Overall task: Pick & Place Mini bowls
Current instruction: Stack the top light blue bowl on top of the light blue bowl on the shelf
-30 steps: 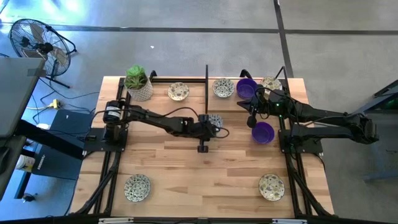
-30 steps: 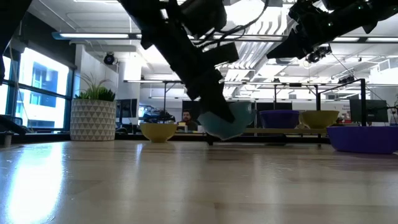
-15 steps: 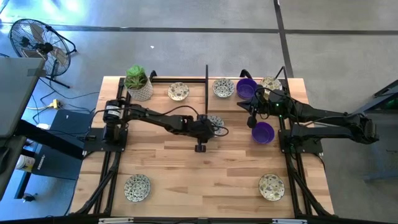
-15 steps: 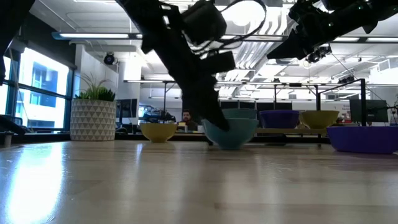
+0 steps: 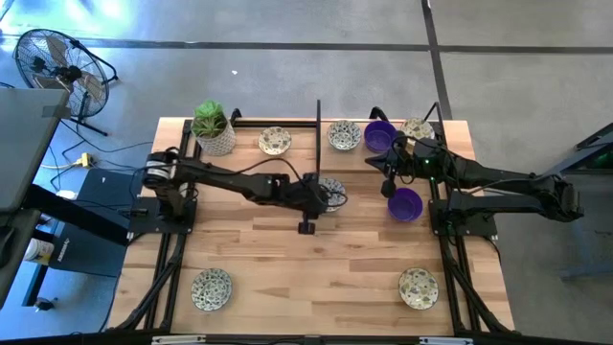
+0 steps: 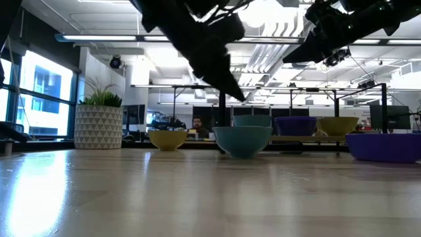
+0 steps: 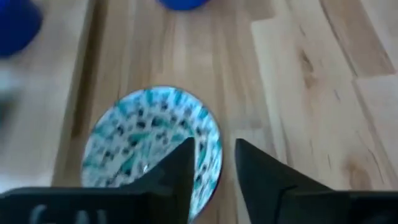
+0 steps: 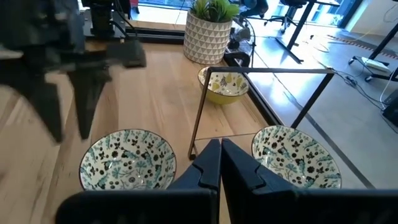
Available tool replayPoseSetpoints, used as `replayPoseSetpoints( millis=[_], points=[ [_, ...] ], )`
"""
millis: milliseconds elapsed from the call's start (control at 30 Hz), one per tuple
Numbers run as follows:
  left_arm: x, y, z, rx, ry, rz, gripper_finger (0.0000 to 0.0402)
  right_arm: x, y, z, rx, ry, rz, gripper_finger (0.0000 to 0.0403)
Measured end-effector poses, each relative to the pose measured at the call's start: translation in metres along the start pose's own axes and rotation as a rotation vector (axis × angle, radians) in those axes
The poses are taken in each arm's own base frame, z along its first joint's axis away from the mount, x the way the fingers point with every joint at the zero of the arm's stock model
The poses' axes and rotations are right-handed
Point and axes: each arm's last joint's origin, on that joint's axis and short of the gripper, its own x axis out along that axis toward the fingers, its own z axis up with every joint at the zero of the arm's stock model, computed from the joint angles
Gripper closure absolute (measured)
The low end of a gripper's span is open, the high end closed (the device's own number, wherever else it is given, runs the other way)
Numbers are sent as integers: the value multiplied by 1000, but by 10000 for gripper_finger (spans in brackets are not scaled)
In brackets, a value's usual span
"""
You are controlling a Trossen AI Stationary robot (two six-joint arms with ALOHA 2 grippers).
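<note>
Now cream speckled floral bowl (image 7: 152,146) upright (greenish pattern); left hand (image 7: 211,165) fingers apart above it, empty.

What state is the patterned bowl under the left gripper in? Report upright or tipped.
Upright: the patterned bowl sits flat on the table, rim level, the left gripper above it.

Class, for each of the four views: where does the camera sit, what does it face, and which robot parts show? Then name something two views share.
High: overhead, looking down on table, both arms.
Low: table height, facing the room; arms overhead.
Left wrist: down past the open left claw at the patterned bowl.
Right wrist: past the shut right claw across the table.
Shared: that bowl, high and low.
</note>
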Motion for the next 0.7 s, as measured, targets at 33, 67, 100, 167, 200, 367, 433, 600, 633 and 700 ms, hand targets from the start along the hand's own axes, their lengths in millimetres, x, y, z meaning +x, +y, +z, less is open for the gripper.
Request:
replayPoseSetpoints(
  millis=[33,67,100,167,200,367,433,600,633,700],
  points=[
    [-6,1,1,-7,-13,4,307,0,0,0,1,1,5,403],
    [-11,3,4,-15,-53,8,322,0,0,0,2,-1,11,403],
    [-14,3,6,-21,-95,6,337,0,1,0,2,-3,18,403],
    [-20,2,0,-30,-119,-18,368,0,1,0,4,-9,27,403],
    [-23,1,-6,-31,-120,-27,383,0,1,1,10,-10,29,403],
    [-28,-1,-24,-80,-227,-9,390,0,0,1,87,-12,-6,403],
    [-34,-1,-31,-96,-273,11,389,2,0,1,117,-12,-5,403],
    [-36,-1,-58,-154,-372,-9,399,11,2,-2,180,15,2,403],
    [-38,2,-59,-166,-427,-1,400,14,3,-2,188,8,6,403],
    [-41,5,-64,-187,-509,5,400,21,6,-2,196,10,17,403]
  ],
)
